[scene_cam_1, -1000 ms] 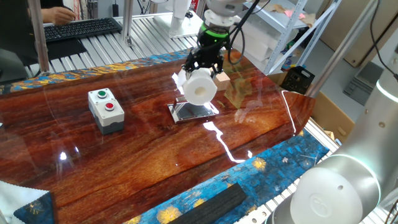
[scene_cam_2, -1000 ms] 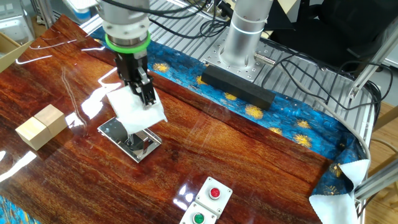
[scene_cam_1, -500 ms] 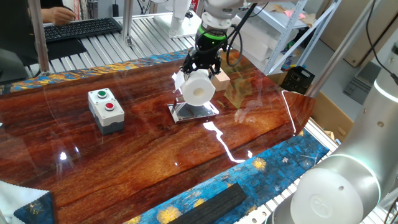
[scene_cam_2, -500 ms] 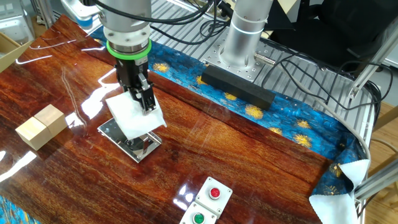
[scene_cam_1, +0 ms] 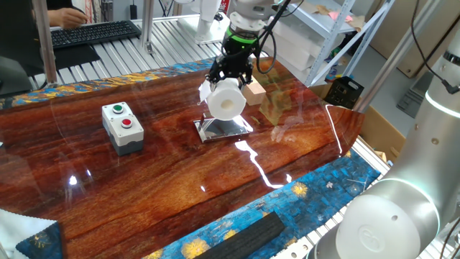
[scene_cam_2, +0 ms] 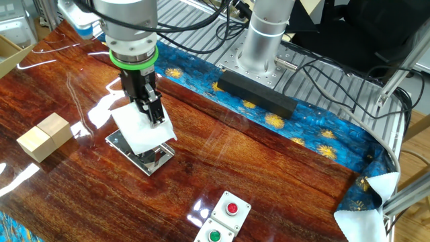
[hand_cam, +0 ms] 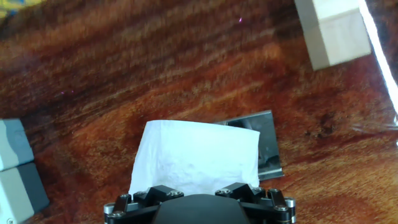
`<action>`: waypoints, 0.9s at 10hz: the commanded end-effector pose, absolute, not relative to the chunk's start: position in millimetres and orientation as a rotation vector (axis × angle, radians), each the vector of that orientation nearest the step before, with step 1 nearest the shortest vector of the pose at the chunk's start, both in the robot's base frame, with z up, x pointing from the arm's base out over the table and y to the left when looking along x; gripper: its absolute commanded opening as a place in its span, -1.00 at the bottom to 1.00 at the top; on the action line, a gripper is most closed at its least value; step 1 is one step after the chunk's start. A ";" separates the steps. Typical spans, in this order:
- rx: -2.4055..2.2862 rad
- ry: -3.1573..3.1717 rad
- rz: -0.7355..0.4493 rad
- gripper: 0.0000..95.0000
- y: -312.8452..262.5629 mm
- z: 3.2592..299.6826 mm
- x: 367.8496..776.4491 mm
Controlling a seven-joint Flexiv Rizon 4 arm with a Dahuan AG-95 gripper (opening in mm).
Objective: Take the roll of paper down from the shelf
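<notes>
My gripper (scene_cam_1: 228,80) is clamped across the roll of paper (scene_cam_1: 226,102), pointing straight down, so I can carry it clear of the shelf (scene_cam_1: 224,128) beneath.

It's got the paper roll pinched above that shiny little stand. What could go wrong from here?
The gripper holds the paper roll just above the shiny stand, so moving sideways too soon might snag the roll on it. The roll is soft and could slip or get squashed. The wooden block sits close behind, so a careless swing might bump it.
</notes>
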State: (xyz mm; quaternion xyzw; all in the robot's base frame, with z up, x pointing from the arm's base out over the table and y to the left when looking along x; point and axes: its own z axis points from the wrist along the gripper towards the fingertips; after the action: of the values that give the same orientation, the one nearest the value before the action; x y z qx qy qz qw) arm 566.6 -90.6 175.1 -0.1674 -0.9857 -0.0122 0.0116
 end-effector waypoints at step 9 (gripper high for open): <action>-0.223 -3.126 -0.080 -1.00 -90.9 175.2 566.0</action>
State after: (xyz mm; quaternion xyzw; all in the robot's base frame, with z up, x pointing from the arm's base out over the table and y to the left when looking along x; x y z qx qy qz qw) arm 566.1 -91.2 174.8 -0.0402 -0.9988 -0.0288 -0.0027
